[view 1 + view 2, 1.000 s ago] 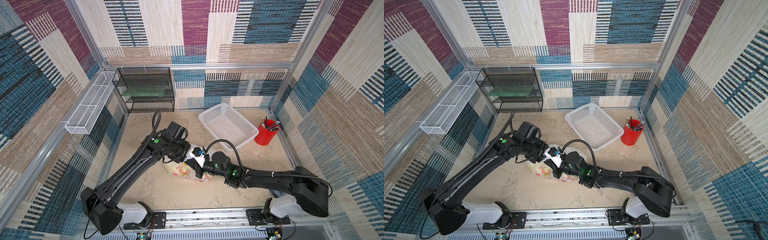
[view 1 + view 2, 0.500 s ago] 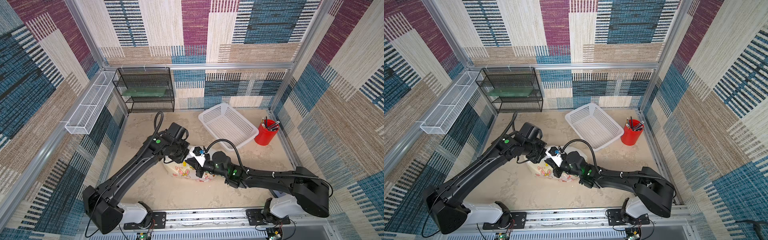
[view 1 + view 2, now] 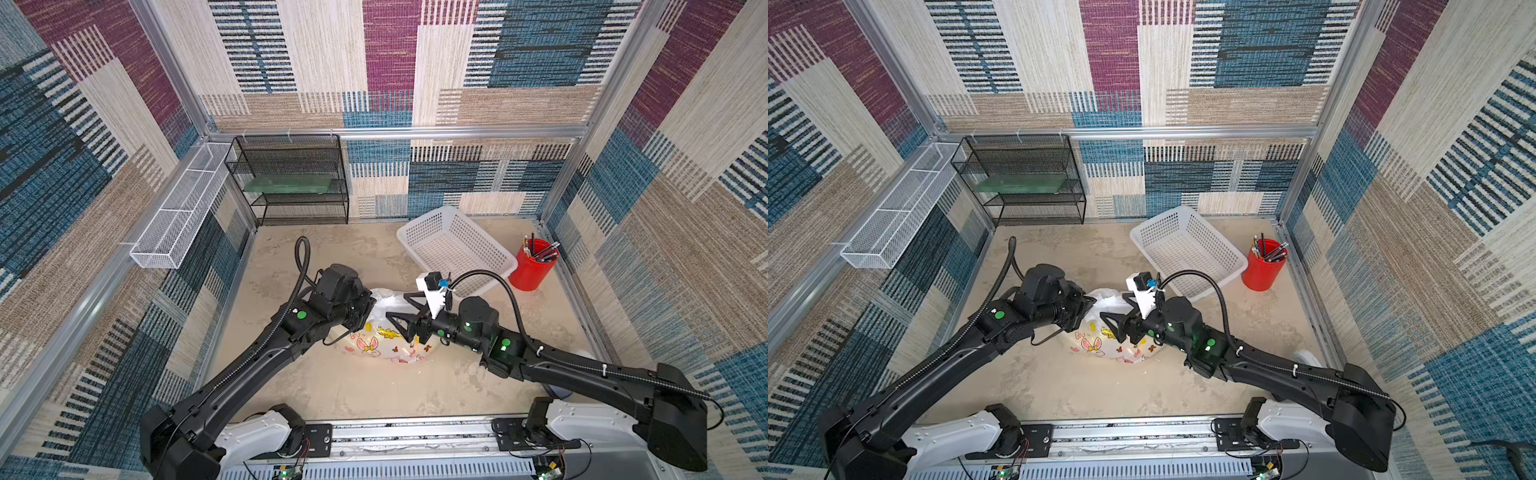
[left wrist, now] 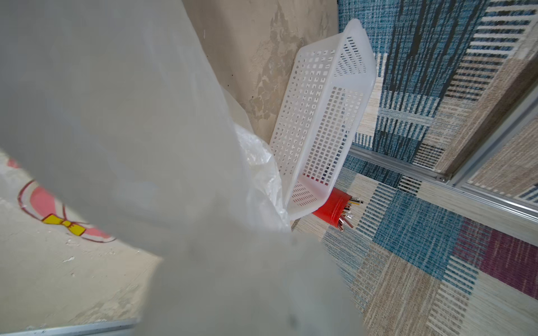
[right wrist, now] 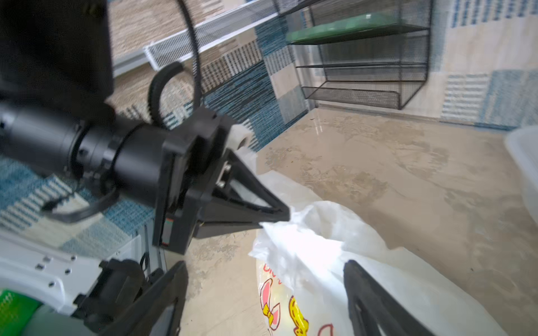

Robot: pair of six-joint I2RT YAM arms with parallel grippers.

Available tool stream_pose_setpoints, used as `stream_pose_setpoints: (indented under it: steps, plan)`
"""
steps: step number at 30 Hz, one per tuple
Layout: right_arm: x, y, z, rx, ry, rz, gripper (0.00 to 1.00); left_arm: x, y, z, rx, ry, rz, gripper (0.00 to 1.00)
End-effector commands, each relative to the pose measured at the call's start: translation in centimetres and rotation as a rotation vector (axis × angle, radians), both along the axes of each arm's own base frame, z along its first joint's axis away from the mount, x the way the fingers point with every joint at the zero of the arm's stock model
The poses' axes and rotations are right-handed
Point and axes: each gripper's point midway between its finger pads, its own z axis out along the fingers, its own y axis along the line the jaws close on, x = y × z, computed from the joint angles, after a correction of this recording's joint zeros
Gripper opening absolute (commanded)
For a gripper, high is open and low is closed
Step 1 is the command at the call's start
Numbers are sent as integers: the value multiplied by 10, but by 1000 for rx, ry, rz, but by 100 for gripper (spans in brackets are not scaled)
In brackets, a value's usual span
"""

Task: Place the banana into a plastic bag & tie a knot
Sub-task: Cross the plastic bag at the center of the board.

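The plastic bag (image 3: 374, 345) (image 3: 1096, 345) lies on the sandy floor between my arms, cartoon bunny print facing up. My left gripper (image 3: 371, 309) (image 3: 1090, 303) is shut on the bag's bunched white top. In the right wrist view its fingertips (image 5: 283, 216) pinch the plastic. In the left wrist view the plastic bag (image 4: 131, 116) covers my jaws. My right gripper (image 3: 399, 309) (image 3: 1115, 309) (image 5: 265, 264) hangs open just over the bag, its jaws wide apart and holding nothing. The banana is hidden. No knot is in view.
A white perforated basket (image 3: 455, 249) (image 4: 323, 122) stands behind the bag to the right. A red cup of pencils (image 3: 534, 270) stands beside it. A black wire shelf (image 3: 291, 183) is at the back wall, and a white wire tray (image 3: 178, 212) hangs on the left wall.
My right gripper has opened and let go of the bag's top. My left gripper has shut on the bag's top. Both arms stayed close to the bag.
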Motion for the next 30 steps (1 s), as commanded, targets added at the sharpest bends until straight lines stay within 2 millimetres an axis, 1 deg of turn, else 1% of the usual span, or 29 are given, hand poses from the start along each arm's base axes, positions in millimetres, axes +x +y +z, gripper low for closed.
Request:
stream_pose_setpoints:
  steps: [1,3,6,10,12,13,15,17,19,22,25,27,30]
  plan:
    - [19,-25,-14,68,308,-156,82,13,-1,20,-55,-130,33,0]
    - [30,-35,-15,115,469,-208,81,12,3,18,-59,-173,46,0]
    - [37,-41,-12,208,669,-247,79,13,6,15,-80,-243,63,0]
    - [40,-43,-2,358,913,-301,79,11,7,8,-94,-309,76,0]
    - [40,-38,10,458,1009,-291,79,10,7,8,-102,-351,75,0]
    - [40,-37,11,495,1061,-303,79,10,7,8,-104,-367,76,0]
    - [35,-30,1,570,1235,-318,79,11,5,12,-117,-425,75,0]
    - [24,-20,-9,651,1411,-324,79,12,3,13,-128,-458,69,0]
    - [17,-6,-3,766,1496,-301,79,11,1,13,-137,-484,61,0]
    - [7,10,0,865,1615,-333,79,8,-1,15,-159,-531,55,0]
    - [6,23,8,935,1672,-346,78,5,-1,16,-176,-566,54,0]
    - [5,28,3,937,1707,-364,77,3,-2,18,-192,-588,51,0]
    - [10,28,-8,959,1732,-405,73,1,-5,21,-200,-617,39,0]
